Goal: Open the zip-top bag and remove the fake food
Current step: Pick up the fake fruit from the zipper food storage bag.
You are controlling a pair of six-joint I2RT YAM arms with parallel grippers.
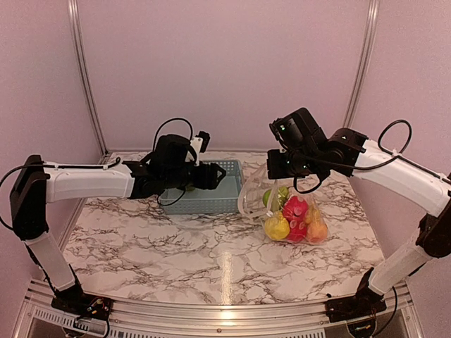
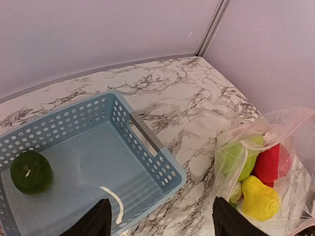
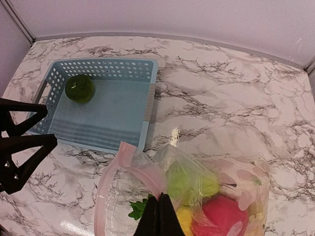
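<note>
The clear zip-top bag stands on the marble table right of the basket, its pink zipper rim pulled open. My right gripper is shut on that rim and holds it up. Inside the bag lies fake food: a red piece, a green one and a yellow one. A dark green round fruit sits in the blue basket. My left gripper hovers open and empty over the basket's right corner, its fingers wide apart and clear of the bag.
The light blue slotted basket sits at the back middle of the table, close to the rear wall. Bare marble lies in front of the basket and the bag. Walls close in on both sides.
</note>
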